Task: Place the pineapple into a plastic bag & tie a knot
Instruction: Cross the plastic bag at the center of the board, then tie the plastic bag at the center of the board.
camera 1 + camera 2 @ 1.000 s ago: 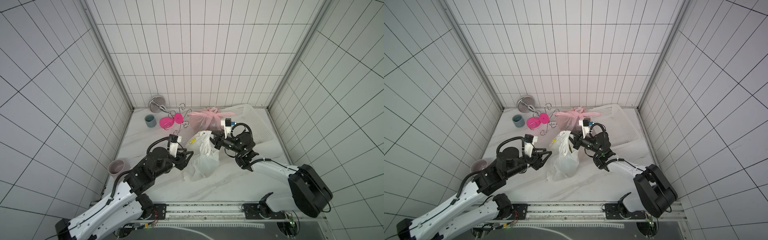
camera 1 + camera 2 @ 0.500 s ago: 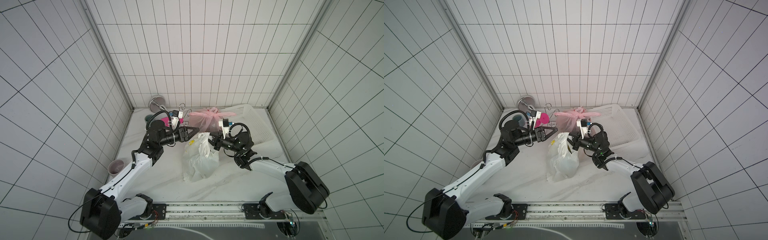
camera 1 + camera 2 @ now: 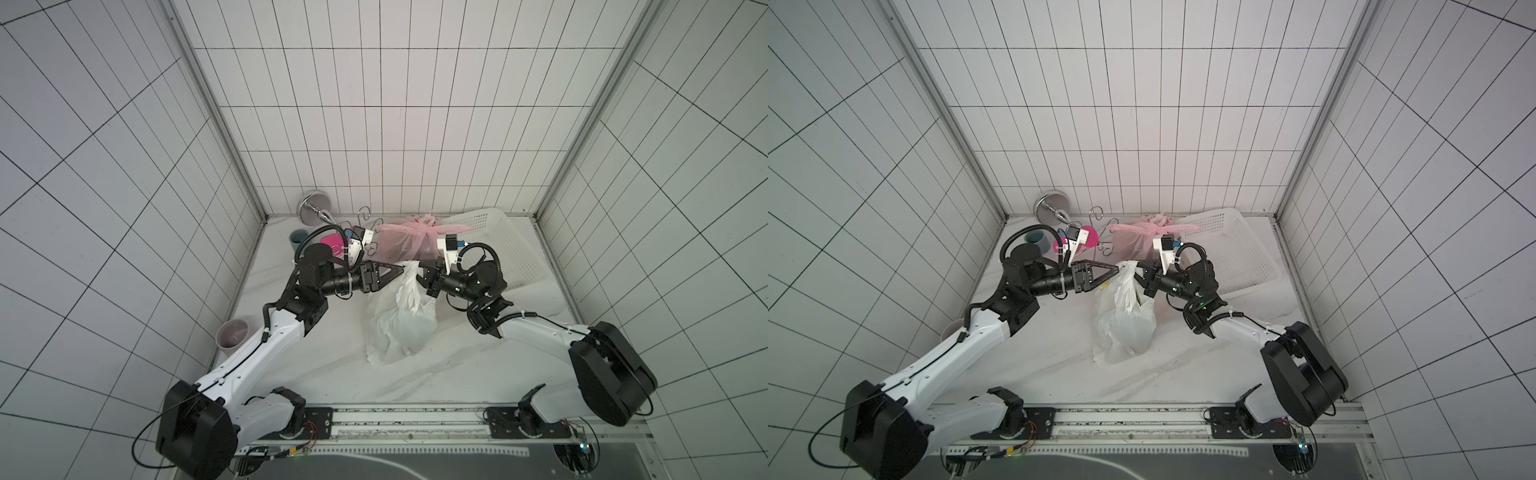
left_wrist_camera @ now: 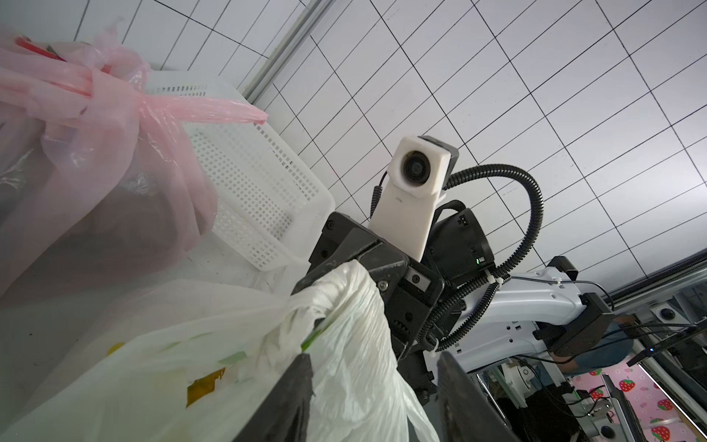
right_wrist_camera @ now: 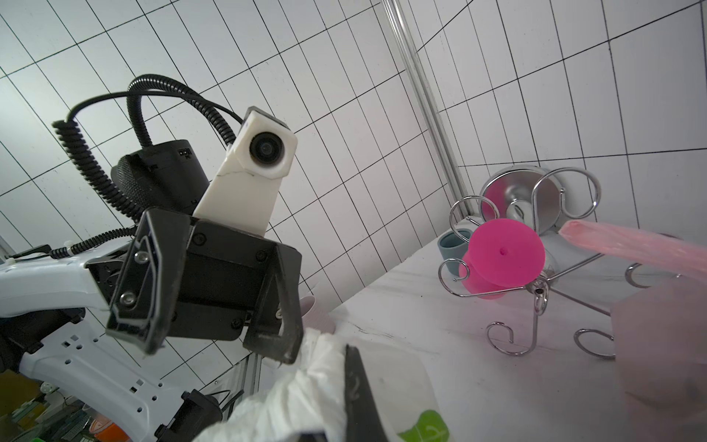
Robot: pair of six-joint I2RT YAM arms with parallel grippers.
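bag: crinkled thin white plastic bag (image 3: 401, 328), centre of frame, neck bunched (green and yellow print, unreadable)
right gripper (image 3: 423, 277): clamped on that neck
left gripper (image 3: 399, 272): prongs apart, astride a fold

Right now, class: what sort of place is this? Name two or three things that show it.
Probably a robot test cell rather than a real kitchen: white tiled walls close three sides, a metal rail runs along the front of the marble-look table, and a white basket sits at the back.
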